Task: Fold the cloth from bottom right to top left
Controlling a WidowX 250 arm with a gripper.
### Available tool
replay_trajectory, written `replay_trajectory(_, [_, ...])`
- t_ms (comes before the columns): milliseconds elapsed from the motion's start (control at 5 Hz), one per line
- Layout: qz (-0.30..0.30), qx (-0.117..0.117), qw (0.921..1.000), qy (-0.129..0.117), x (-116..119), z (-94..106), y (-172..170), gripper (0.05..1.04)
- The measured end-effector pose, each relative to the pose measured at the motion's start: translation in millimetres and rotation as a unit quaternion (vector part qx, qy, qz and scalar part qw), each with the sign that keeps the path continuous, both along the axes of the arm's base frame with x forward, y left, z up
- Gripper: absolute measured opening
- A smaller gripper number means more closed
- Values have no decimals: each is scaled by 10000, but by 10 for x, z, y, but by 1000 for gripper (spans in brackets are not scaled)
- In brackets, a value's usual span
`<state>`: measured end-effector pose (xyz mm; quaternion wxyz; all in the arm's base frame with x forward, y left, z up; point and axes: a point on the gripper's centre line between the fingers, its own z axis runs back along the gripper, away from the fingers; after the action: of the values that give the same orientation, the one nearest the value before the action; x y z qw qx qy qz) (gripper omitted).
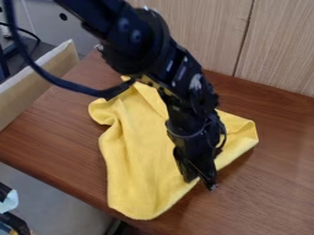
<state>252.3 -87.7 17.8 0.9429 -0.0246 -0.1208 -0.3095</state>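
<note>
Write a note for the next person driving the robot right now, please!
Gripper: down at the cloth's lower right edge; I can't tell if it has hold of it.
Cloth: yellow, spread on the brown table, with wrinkles on its left side.
Done: the arm is at the side where the fold starts. It covers the middle of the cloth, so I can't be sure how much is folded.
Left: check the grip, then probably bring any unfolded part to the top left.

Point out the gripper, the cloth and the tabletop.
Gripper point(201, 181): camera view, at its lower end.
Cloth point(136, 158): camera view, on its broad left part.
Tabletop point(58, 131): camera view, on bare wood left of the cloth.
</note>
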Motion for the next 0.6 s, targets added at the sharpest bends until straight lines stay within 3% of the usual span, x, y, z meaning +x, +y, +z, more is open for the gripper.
replay_trajectory(200, [17, 11, 9996, -266, 84, 209, 52, 60])
replay_trajectory(600, [637, 221, 9947, -782, 499, 516, 458, 59])
